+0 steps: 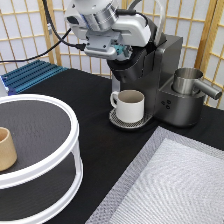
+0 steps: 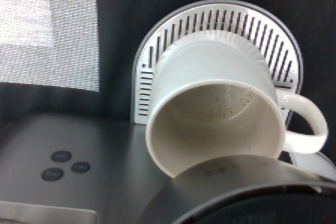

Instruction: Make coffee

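My gripper (image 1: 119, 52) hangs at the exterior view's top, just above the head of the dark grey coffee machine (image 1: 167, 75). A small teal-blue patch with a dark mark, the coffee pod's top (image 1: 120, 50), shows at the fingertips, but the gripper is fully shut, not around the pod. A cream-white handled mug (image 1: 129, 105) stands upright and empty on the machine's round drip grate (image 1: 116, 120). In the wrist view the mug (image 2: 217, 130) is seen from above on the slotted grate (image 2: 225, 25), with the machine's dark head (image 2: 247, 195) close below the camera. The pod does not show there.
A steel cup (image 1: 187, 80) with a side handle sits on the machine's right part. A tan handleless cup (image 1: 6, 149) stands on a white round two-tier stand (image 1: 60, 165) at the left. A grey mat (image 1: 175, 185) lies at the bottom right. A slatted screen stands behind.
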